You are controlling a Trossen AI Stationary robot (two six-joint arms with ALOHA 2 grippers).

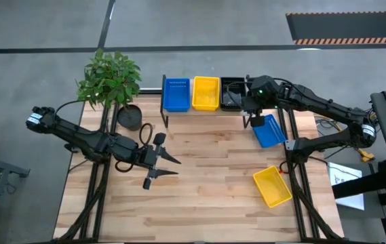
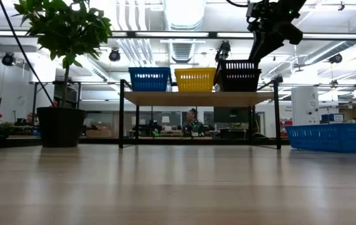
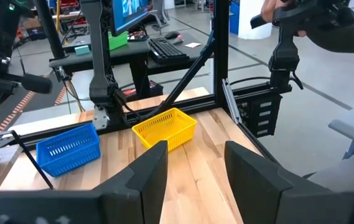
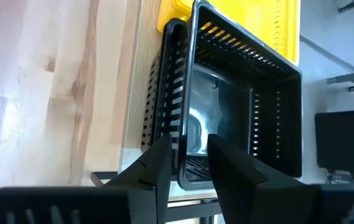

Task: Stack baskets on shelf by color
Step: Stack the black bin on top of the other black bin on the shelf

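While the wooden table (image 1: 199, 169) shows whole from above, the shelf (image 2: 199, 98) is mostly covered there by what stands on it; the low view shows its light top and black legs. The plant (image 1: 109, 76) stands at the table's far left corner and hides little of its dark pot (image 1: 129, 116).

The left arm lies low across the table's left half, forearm pointing toward the middle, and the left gripper (image 1: 169, 165) has its fingers partly open with nothing between them. The right arm reaches in from the right edge to the shelf's right end, wrist bent down; the right gripper (image 4: 189, 163) straddles the near wall of the black basket (image 4: 239, 112), fingers slightly parted, one on each side; whether they touch the wall I cannot tell.

On the shelf stand a blue basket (image 1: 176, 94), a yellow basket (image 1: 205, 93) and the black one, long axes running front to back. A second black basket seems nested beneath it. A loose blue basket (image 1: 268, 130) lies tilted just in front of the shelf's right end; a loose yellow basket (image 1: 272, 186) lies angled near the right edge.
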